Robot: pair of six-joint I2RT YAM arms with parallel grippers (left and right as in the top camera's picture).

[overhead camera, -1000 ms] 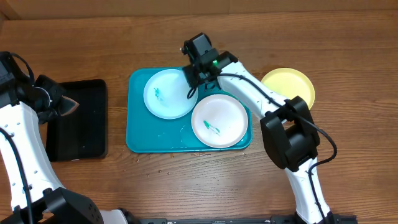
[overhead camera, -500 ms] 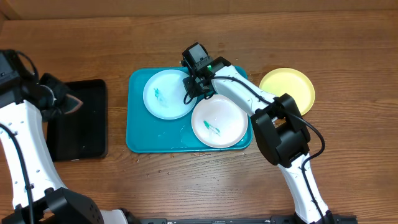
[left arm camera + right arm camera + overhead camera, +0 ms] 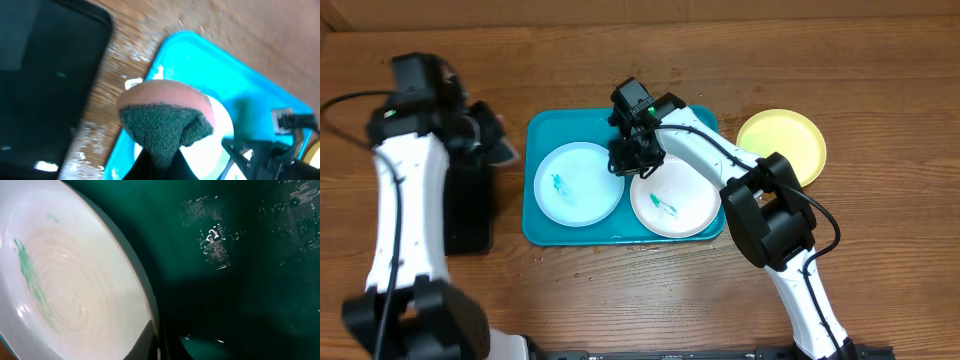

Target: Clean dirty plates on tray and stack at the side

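The teal tray (image 3: 548, 132) holds the light blue plate (image 3: 578, 182) at left and the white plate (image 3: 675, 192) at right, both with green smears. The yellow-green plate (image 3: 782, 140) lies on the table to the right of the tray. My right gripper (image 3: 632, 160) is between the two plates, shut on the light blue plate's right rim (image 3: 75, 295); its fingers (image 3: 159, 341) pinch that rim. My left gripper (image 3: 490, 142) is at the tray's left edge, shut (image 3: 159, 159) on a green-and-pink sponge (image 3: 162, 120). The tray also shows in the left wrist view (image 3: 200, 60).
A black rectangular tray (image 3: 470, 205) lies left of the teal tray and also shows in the left wrist view (image 3: 40, 75). Water drops spot the wood between the two trays and the teal tray's floor (image 3: 215, 235).
The left arm swung right from the far left, across the black tray, to the teal tray's left edge. The right gripper moved down-left, and the light blue plate slid with it.
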